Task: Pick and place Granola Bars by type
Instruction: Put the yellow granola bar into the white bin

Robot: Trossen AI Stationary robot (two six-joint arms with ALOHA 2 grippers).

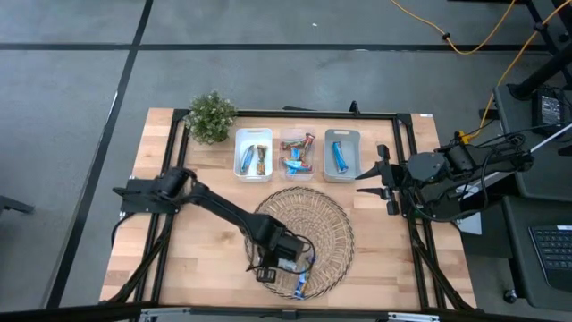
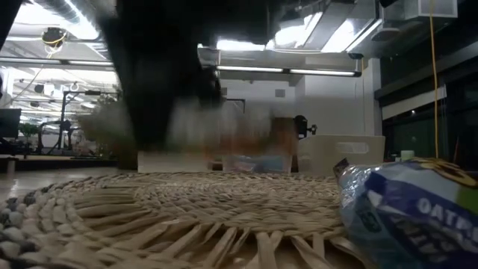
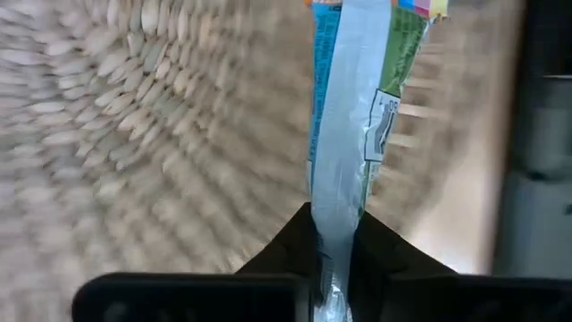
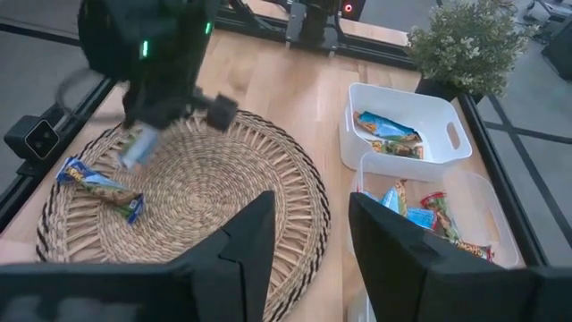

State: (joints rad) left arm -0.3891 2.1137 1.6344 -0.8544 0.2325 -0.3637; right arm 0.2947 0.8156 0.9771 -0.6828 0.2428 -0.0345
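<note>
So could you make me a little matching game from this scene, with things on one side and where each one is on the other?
Things:
1. potted plant
2. left gripper
3. right gripper
4. loose bar

Places:
A. shut on a blue bar, over the wicker tray
B. lying on the tray's near edge
C. far-left corner, beside the white bin
D. open, beside the grey bin

Pairs: 1-C, 2-A, 3-D, 4-B

Foil granola bars (image 4: 398, 130) in bins
</note>
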